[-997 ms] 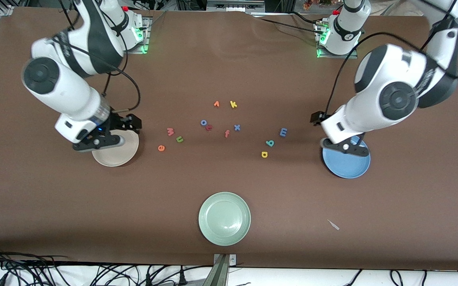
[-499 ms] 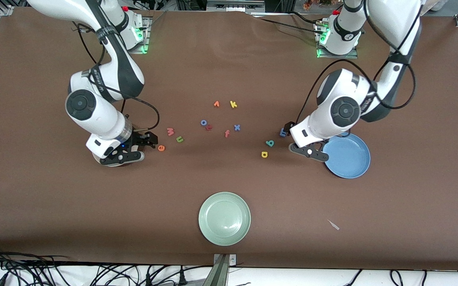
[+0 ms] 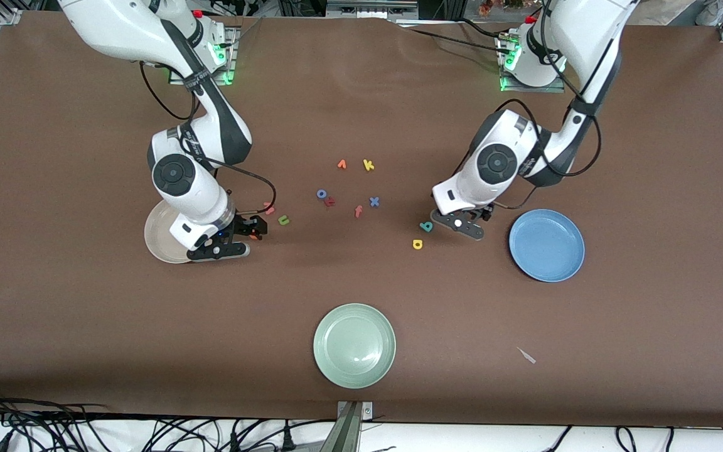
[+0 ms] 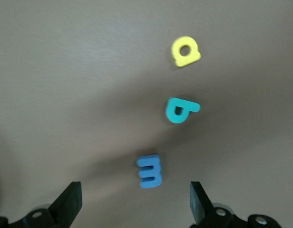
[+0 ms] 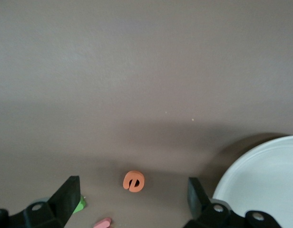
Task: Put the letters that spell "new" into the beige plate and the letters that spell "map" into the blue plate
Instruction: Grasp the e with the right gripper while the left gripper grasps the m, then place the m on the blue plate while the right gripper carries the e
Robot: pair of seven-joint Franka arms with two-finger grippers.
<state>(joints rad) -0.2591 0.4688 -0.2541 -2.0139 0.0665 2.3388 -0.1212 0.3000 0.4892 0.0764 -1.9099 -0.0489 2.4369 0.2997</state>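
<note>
My right gripper (image 3: 236, 240) hangs open over the orange e (image 5: 133, 181), which hides the letter in the front view. The e lies on the table between the open fingers (image 5: 68, 195), untouched. Green n (image 3: 283, 220) and pinkish-red w (image 3: 268, 207) lie beside it. The beige plate (image 3: 157, 237) sits partly under the right arm. My left gripper (image 3: 459, 223) is open over the blue m (image 4: 150, 171), with nothing gripped. Teal p (image 3: 426, 226) and yellow a (image 3: 417, 244) lie close by. The blue plate (image 3: 546, 245) stands toward the left arm's end.
A pale green plate (image 3: 354, 345) sits near the table's front edge. Mid-table lie spare letters: a yellow k (image 3: 368, 165), a blue x (image 3: 374, 201), an orange v (image 3: 358, 211), a dark red letter (image 3: 330, 201), a blue ring-shaped letter (image 3: 322, 194). A small scrap (image 3: 526, 355) lies nearer the front.
Both arms swung in from over their plates toward the letters. The right gripper went from the beige plate to the e, the left from the blue plate to the m. Both stayed open.
</note>
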